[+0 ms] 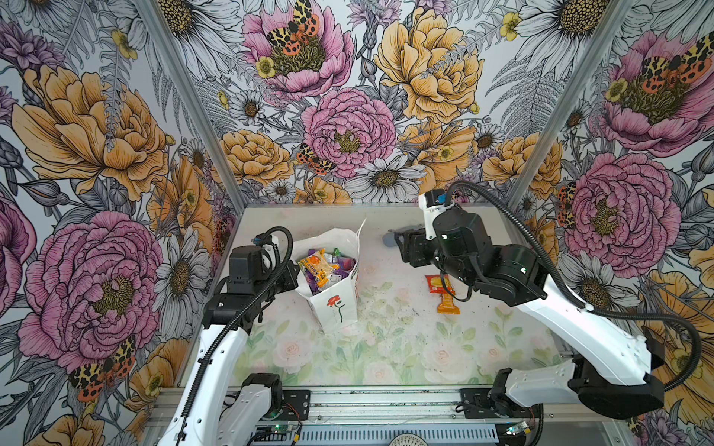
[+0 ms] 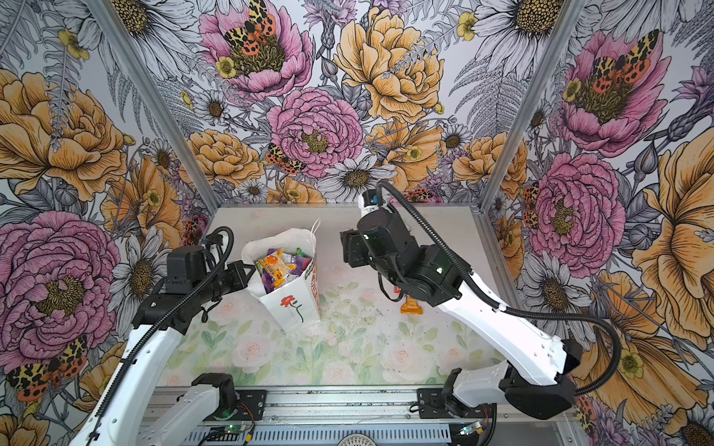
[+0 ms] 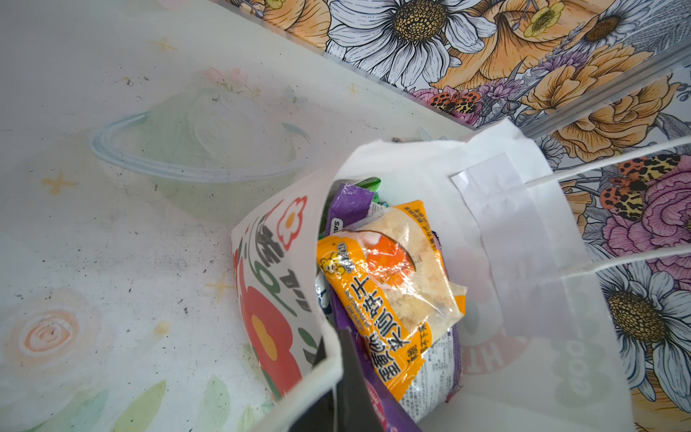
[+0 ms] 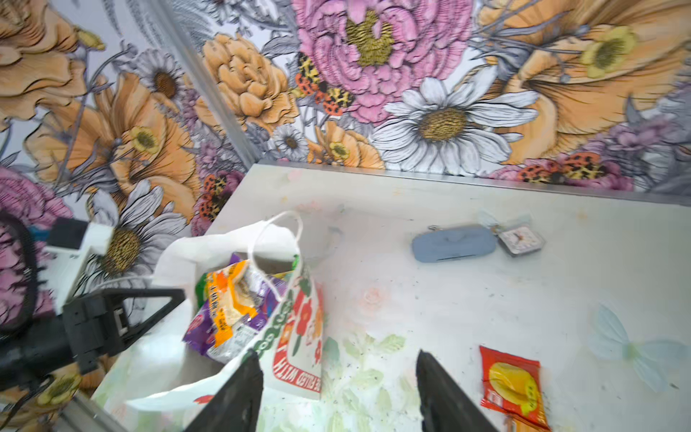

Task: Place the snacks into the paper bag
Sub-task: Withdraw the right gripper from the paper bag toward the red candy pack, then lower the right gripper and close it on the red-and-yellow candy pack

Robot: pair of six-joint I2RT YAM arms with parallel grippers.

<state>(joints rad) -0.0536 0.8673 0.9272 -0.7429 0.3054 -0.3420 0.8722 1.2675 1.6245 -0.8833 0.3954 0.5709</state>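
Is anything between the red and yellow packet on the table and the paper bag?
Nothing visible: only bare table lies between the red-yellow packet and the paper bag. The grey-blue case lies farther back, off that path.

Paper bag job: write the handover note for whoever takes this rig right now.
Left hand: shut on the rim of the paper bag, which stands upright.
Right hand: open, empty, beside the bag.
Done: most snacks are in the bag, orange packet on top.
To do: the red-yellow packet and an orange sachet lie on the table.
Leave the grey-blue case.
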